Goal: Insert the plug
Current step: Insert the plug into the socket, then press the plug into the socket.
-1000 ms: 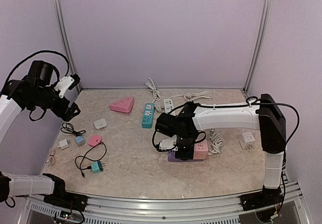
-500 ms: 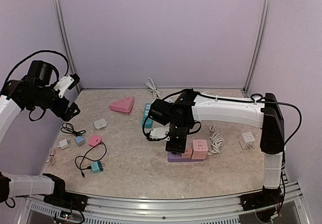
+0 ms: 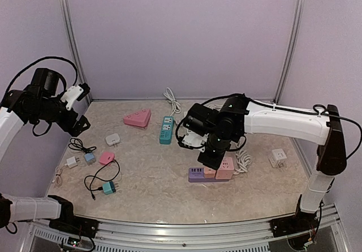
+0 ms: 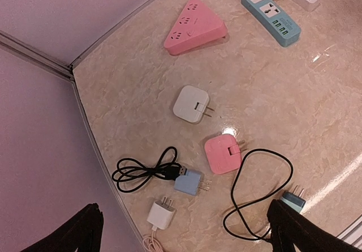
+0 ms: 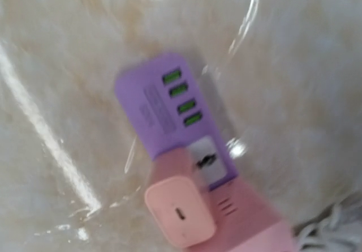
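Right gripper (image 3: 212, 159) hangs just above purple power strip (image 3: 197, 176), jaws fully closed, holding nothing. Its fingers are out of the right wrist view. Pink charger plug (image 5: 180, 212) sits on the strip's socket end, opposite the 4 green USB ports (image 5: 182, 95). It touches the pink cube socket (image 3: 225, 167) on that same end. The wrist view is blurred, so can't tell if the plug is fully seated. White cable coil (image 3: 244, 160) lies just beside the strip's pink end.

Left gripper (image 4: 184, 218) is raised well apart from the strip, on the left-arm side, jaws spread wide and empty. Pink adapter (image 4: 222, 153) and white adapter (image 4: 191, 103) lie between it and the strip.
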{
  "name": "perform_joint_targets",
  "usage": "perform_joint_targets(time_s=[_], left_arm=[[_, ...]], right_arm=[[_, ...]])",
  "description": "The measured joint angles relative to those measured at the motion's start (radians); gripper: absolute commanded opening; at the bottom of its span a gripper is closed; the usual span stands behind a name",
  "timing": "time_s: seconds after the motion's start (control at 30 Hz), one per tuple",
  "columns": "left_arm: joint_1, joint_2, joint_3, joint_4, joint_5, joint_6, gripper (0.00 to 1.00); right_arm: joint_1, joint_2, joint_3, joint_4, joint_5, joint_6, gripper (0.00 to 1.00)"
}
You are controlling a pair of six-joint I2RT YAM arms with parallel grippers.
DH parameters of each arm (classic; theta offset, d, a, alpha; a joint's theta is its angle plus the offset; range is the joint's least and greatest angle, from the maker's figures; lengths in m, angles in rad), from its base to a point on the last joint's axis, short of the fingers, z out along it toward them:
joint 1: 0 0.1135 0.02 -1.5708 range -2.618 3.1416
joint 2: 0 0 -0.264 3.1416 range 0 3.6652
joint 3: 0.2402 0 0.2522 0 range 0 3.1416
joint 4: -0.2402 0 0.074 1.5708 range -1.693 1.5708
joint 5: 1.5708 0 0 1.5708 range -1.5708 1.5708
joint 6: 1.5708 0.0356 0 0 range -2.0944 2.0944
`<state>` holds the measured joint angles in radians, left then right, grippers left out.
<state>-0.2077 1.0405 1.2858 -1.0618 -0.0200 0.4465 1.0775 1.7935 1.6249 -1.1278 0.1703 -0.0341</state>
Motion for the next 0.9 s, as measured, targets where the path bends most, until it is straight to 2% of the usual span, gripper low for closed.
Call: perform_joint_targets(time_s=[0.17,0.57,0.67,0.77,0.9], left_arm=[[0.000,-0.001,0.000,0.000,0.018,0.000,0.99],[0.000,-0.020,0.000,0.000,0.021,0.000,0.99],[0.000,-0.021,0.000,0.000,0.021,0.001,0.99],[0.000,-0.021,0.000,0.000,0.021,0.001,0.99],[0.000,-0.021,0.000,0.000,0.021,0.002,0.99]], right_arm=[[0.000,0.000,-0.073,0.006,0.013,0.071,0.00],[0.000,0.029,-0.039,0.027,0.035,0.088,0.00],[-0.009,0.029,-0.087,0.061,0.029,0.089,0.00],[-0.022,0.028,-0.203,0.093,0.008,0.092,0.00],[-0.037,-0.007,-0.248,0.110,-0.012,0.103,0.00]])
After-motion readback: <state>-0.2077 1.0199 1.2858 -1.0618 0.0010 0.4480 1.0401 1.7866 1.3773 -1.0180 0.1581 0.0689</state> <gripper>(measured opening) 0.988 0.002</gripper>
